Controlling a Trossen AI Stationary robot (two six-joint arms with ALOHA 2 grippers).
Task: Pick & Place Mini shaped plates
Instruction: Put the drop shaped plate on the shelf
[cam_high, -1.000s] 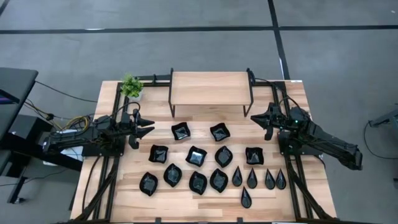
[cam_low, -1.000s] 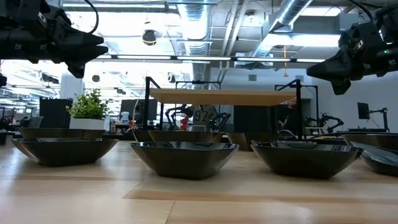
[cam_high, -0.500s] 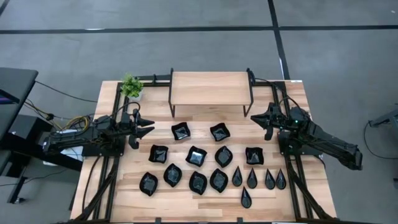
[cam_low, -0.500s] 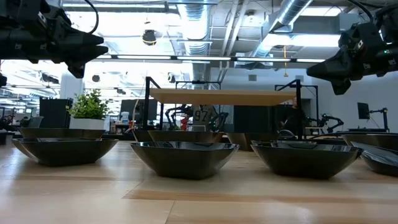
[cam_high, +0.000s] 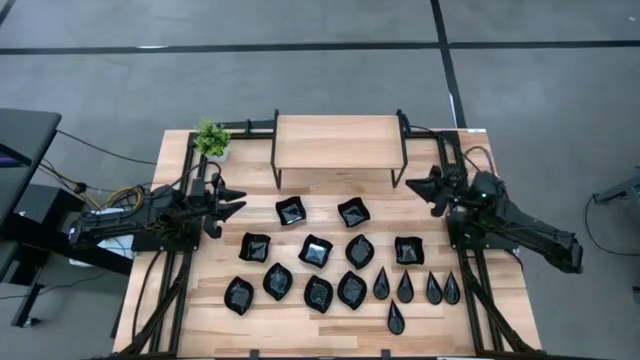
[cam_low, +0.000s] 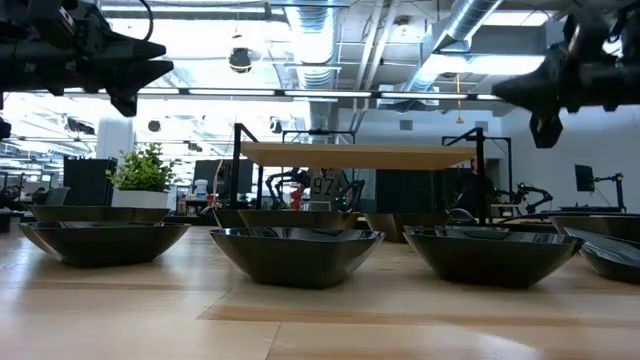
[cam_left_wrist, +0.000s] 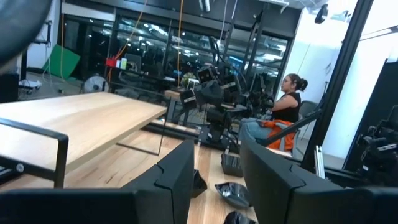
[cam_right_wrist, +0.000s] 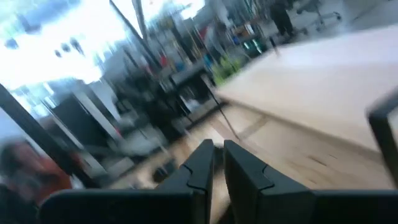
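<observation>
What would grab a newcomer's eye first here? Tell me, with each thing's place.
The cluster of mini shaped plates spread over the front half of the table: wavy squares, leaves, and teardrops toward the right. Behind them stands a wooden shelf, with a small green plant at the back left corner. The left gripper, open, and the right gripper, nearly closed, hang above the table's sides, both empty.

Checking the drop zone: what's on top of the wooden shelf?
The wooden shelf has a bare top. All the mini shaped plates sit on the table in front; its underside is hidden.
</observation>
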